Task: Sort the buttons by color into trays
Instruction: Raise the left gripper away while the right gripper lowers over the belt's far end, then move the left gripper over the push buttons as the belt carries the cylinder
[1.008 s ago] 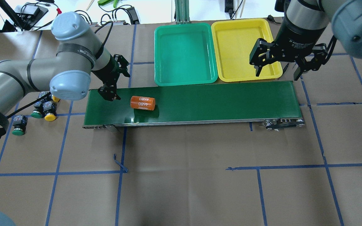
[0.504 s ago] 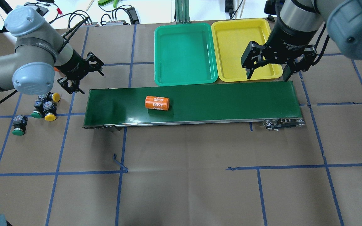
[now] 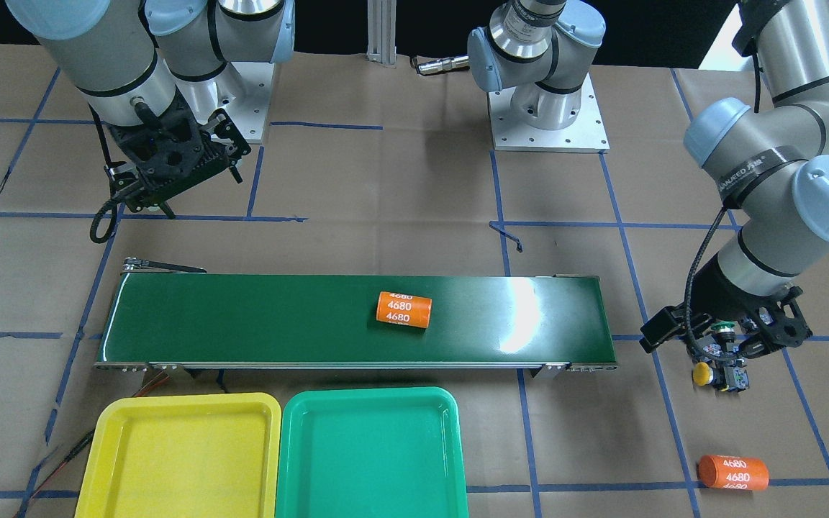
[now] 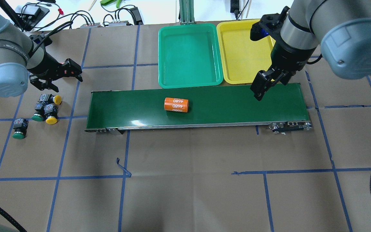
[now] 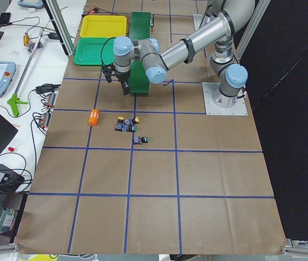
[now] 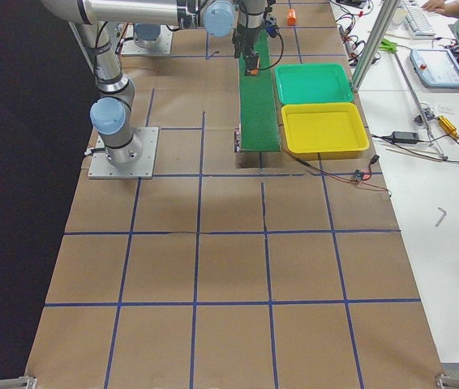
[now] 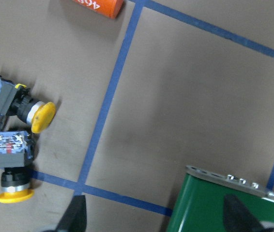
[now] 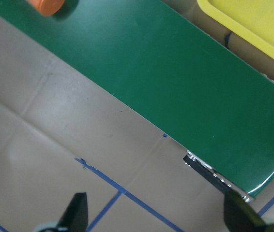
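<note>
Brown paper w/ blue tape grid covered the table (image 4: 185, 193). Entries as I logged them:

1. Buttons (image 4: 49, 110), qty 4 (2 yellow caps, 2 green). All lay on their sides on the paper, just off the conveyor belt's (image 4: 221, 103) left end. 3 were clustered; the lone green button (image 4: 18, 134) lay apart, nearer my base. Prob. put there to be in my left arm's reach.
2. Left gripper (image 4: 66, 82): fingers wide apart, nothing held, above the paper btwn cluster and belt end. Judged open because no new pick had begun.
3. Right gripper (image 4: 259, 92): fingers also spread, nothing held, over the belt's right end beside the trays. Prob. stationed to take whatever the belt delivered.
4. Yellow tray (image 4: 240, 51) and green tray (image 4: 188, 51): touching side by side along the belt's far edge, no button in either. Sorting judged not finished.
5. Orange cylinder (image 4: 176, 105), marked 4680: on its side mid-belt. Second cylinder (image 3: 733, 472): on the paper beyond the buttons. The one on the belt was a task item, on its way to my right gripper.
</note>
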Robot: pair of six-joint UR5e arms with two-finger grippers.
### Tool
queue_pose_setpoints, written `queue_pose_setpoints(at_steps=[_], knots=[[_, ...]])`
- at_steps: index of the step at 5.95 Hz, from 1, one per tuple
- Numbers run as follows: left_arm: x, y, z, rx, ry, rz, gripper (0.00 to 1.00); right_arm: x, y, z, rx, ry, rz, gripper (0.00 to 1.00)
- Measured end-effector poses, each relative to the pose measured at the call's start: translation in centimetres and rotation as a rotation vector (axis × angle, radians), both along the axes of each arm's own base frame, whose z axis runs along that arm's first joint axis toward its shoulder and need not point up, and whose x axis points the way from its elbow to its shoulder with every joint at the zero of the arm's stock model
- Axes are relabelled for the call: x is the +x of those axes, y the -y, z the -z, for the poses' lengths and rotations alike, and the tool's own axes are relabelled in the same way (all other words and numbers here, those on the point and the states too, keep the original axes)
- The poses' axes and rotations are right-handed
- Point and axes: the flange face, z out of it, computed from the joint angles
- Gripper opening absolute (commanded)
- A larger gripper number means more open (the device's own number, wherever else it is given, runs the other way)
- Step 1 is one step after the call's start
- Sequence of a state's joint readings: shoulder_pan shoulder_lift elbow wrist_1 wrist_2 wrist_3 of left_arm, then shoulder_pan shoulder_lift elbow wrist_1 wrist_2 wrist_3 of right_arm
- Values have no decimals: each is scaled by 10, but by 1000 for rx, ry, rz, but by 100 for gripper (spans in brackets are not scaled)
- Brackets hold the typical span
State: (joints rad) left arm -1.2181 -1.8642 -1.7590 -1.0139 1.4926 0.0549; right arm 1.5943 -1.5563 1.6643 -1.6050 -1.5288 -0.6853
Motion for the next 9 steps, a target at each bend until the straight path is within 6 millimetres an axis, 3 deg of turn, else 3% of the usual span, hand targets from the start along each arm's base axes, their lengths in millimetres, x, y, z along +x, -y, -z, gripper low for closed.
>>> queue_pose_setpoints(at_steps=[2, 3, 5, 7, 9], knots=[[42, -12, 8, 48, 84, 88, 98, -7, 4, 0, -38, -53, -413, 100], [78, -21, 11, 60, 93, 122, 98, -8, 8, -2, -74, -67, -539, 100], [147, -35, 21, 73, 90, 179, 98, -4, 16, 4, -96, -66, -703, 100], [207, -51, 48, 85, 61, 278, 98, 8, 20, 13, -96, -49, -815, 100], [239, -63, 86, 83, 16, 273, 98, 12, 20, 15, -93, -45, -870, 100]])
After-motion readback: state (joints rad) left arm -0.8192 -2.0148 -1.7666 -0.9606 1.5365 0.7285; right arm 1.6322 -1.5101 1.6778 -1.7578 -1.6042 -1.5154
